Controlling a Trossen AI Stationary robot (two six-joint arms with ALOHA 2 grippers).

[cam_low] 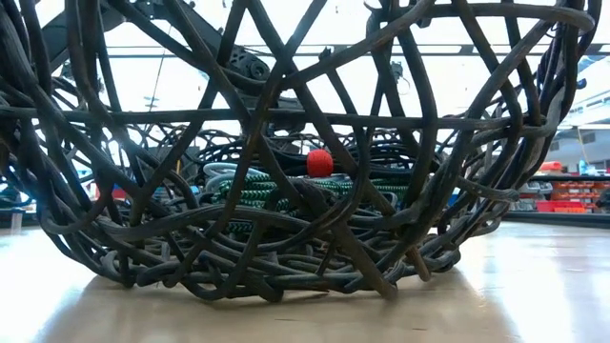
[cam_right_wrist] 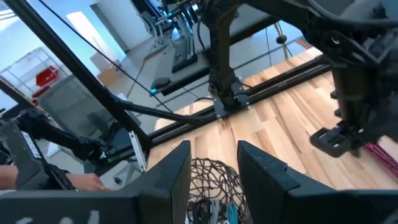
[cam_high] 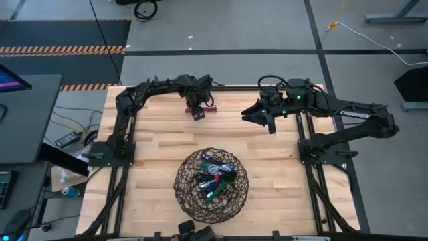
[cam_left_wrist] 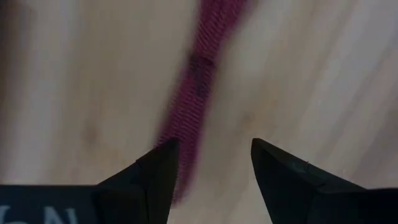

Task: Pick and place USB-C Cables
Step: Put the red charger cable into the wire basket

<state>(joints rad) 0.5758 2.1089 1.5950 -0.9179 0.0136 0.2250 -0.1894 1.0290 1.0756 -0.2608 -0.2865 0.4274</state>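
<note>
High view, left pincer (cam_high: 198, 114) open over maroon cable (cam_high: 208, 108)

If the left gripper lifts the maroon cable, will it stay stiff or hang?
The maroon cable looks braided and thin, so it would probably droop. It seems light. The open left gripper straddles it, so its grip may be narrow.

Two arms work over one table (cam_high: 154, 144), each ending in one tool: the left tool (cam_high: 198, 114) and the right tool (cam_high: 249, 114). One round wire-mesh basket (cam_high: 182, 189) stands on the table. One maroon cable (cam_high: 209, 109) lies outside it by the left tool. The cables heaped in the basket (cam_high: 214, 179) are several, too tangled to count exactly.
</note>
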